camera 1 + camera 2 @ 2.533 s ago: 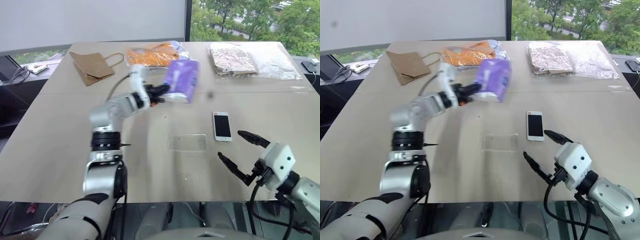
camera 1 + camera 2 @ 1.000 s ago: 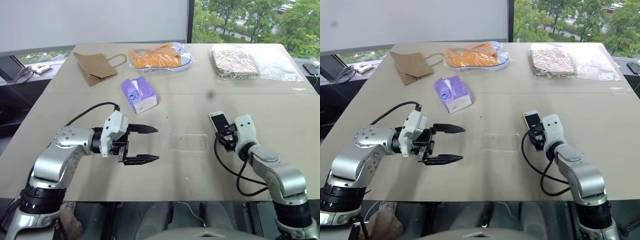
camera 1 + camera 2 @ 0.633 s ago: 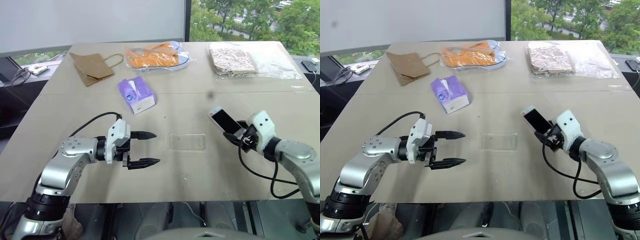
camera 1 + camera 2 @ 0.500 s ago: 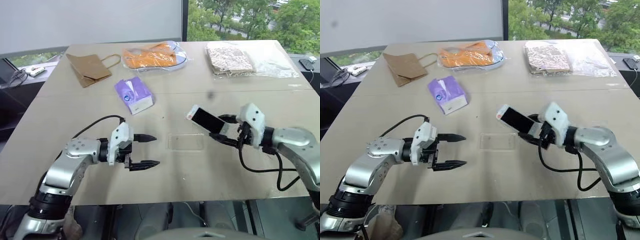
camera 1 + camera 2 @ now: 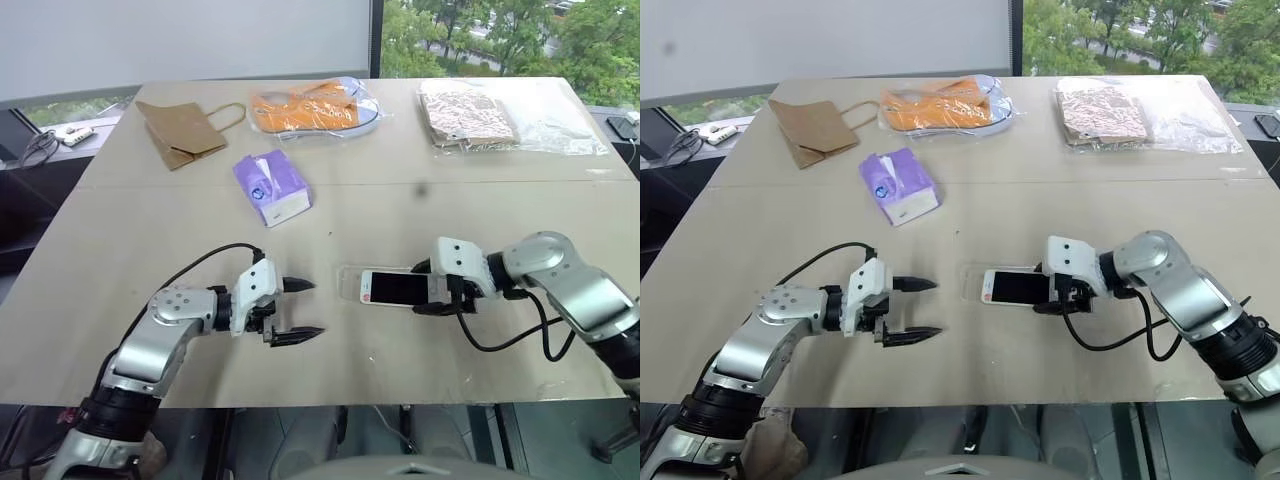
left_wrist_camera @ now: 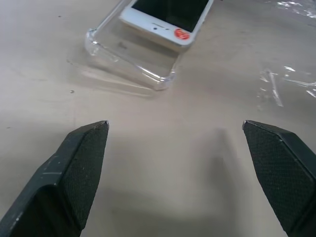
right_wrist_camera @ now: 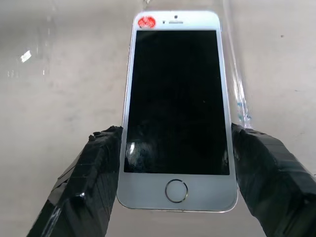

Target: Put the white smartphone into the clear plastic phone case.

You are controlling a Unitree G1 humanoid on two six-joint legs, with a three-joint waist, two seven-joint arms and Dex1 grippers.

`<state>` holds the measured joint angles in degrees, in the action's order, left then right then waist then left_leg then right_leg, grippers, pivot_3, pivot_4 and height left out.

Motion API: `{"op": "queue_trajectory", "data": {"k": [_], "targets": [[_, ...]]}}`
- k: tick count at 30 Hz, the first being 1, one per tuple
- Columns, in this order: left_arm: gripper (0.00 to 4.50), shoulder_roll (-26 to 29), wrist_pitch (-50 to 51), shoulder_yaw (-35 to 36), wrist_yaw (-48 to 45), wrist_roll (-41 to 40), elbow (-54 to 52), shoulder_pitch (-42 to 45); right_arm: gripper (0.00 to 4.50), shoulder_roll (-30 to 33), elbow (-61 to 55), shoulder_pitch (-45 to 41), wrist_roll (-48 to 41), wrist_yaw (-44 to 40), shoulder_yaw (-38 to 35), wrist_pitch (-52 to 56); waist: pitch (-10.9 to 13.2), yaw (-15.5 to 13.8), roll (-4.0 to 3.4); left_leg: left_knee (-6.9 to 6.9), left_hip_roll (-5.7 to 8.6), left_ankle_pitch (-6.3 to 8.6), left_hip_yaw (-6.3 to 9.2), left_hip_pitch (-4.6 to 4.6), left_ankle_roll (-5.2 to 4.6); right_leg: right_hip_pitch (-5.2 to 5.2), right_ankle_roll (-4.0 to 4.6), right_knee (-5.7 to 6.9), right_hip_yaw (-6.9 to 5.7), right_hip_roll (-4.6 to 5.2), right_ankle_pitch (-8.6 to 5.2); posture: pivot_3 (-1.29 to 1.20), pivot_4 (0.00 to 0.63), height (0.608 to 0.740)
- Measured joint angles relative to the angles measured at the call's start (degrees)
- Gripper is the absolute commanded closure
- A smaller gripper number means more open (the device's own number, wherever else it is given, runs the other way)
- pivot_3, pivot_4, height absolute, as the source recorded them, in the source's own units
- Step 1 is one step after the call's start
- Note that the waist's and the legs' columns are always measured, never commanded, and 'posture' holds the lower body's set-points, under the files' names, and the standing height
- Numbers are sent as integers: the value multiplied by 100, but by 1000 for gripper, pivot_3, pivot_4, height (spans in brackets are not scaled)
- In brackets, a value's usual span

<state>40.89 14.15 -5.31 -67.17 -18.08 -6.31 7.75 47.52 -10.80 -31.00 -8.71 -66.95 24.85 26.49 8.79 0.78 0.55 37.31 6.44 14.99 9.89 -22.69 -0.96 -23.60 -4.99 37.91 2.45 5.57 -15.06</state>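
The white smartphone (image 5: 393,288) lies screen up and nearly flat over the clear plastic phone case (image 5: 349,283) at the table's middle. My right gripper (image 5: 437,291) is shut on the phone's home-button end, one finger on each long edge (image 7: 106,163). In the left wrist view the phone's red-dot end (image 6: 168,15) sits over the case (image 6: 131,54), and I cannot tell whether it is seated inside. My left gripper (image 5: 313,307) is open and empty just above the table, left of the case, pointing at it.
A purple tissue pack (image 5: 272,188) lies behind my left gripper. Along the far side lie a brown paper bag (image 5: 185,130), an orange item in clear plastic (image 5: 315,108) and patterned packs in clear bags (image 5: 480,115). The table's front edge (image 5: 400,398) runs close below both grippers.
My right gripper has swung the phone left and down, from tilted in the air to almost flat over the case. My left gripper has sunk closer to the table, now open.
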Motion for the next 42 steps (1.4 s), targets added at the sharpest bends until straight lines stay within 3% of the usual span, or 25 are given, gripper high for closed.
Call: {"op": "queue_trajectory", "data": {"k": [8,21,42], "targets": [[0,-115,-135,-69,231,120,17,-57,1566,-103,362,-511,410,-437,255,-103,-2,-4,-1,2,1,0,1,0,0,0,0,2,0,0,0,0,150,740],[0,-351,-713,-83,362,233,248,-188,1570,-298,464,-894,422,-744,336,911,-7,-27,-3,7,9,0,4,1,0,0,0,6,-6,23,1,0,150,740],[0,-368,292,-198,621,208,-412,-122,1570,-631,590,-1040,611,-628,389,1191,-9,-7,-4,9,13,0,7,1,0,-1,-2,9,-6,21,2,0,150,740]]}}
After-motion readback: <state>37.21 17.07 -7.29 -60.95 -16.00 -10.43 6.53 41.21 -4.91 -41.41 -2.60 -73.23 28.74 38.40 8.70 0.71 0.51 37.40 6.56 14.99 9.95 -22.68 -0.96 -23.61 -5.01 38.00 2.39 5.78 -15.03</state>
